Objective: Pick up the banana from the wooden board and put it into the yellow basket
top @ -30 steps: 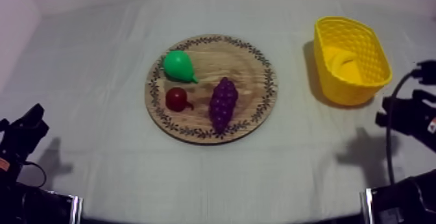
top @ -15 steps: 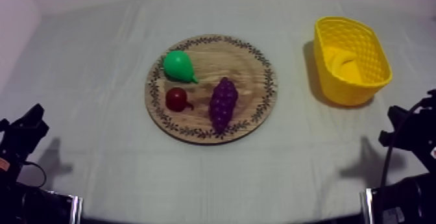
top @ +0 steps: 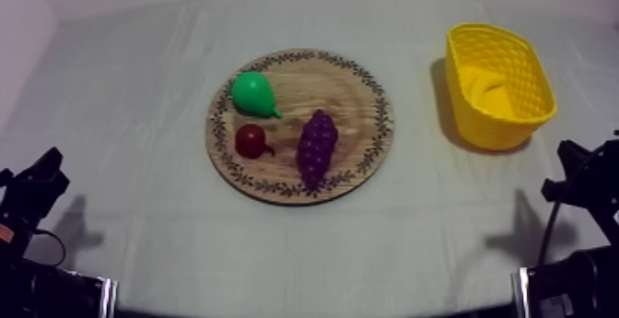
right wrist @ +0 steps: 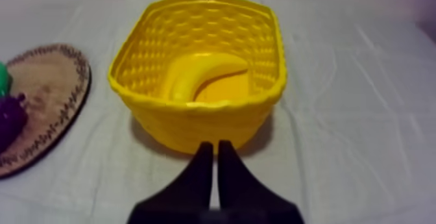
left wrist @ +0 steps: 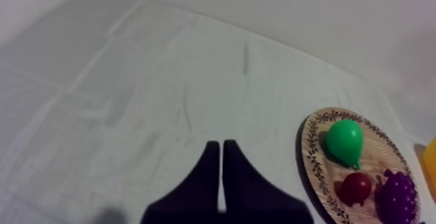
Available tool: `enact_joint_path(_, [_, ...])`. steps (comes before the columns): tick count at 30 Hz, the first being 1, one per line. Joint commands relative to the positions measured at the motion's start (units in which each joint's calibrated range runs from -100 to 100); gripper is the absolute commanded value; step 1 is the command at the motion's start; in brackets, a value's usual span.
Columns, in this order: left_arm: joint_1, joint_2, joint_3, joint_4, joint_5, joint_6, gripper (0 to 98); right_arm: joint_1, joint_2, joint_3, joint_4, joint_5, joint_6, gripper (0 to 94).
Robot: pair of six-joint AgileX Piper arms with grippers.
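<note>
Left claw (left wrist: 218, 143), right claw (right wrist: 215, 144): closed (seemingly).

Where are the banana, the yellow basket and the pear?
banana (right wrist: 202, 71): right wrist view, middle of its curved body.
yellow basket (right wrist: 194, 124): right wrist view, near outer wall.
pear (top: 249, 91): top view, round body.

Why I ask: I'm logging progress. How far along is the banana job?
Done: the banana lies inside the yellow basket; the wooden board holds just the pear, grapes and small red fruit. In hand: nothing; the left end effector and right end effector are shut, empty. Left: nothing visible.
</note>
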Motion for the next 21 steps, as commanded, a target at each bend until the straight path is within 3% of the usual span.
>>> enact_joint_path(1, [-0.01,-0.03,0.03,-0.01,-0.02,-0.01,0.1,0.03,-0.03,0.10,0.03,-0.38,3.37,0.4])
enact_joint_path(21, [-0.01,-0.03,0.03,-0.01,-0.02,-0.01,0.1,0.05,-0.03,0.13,0.03,-0.52,4.25,0.4])
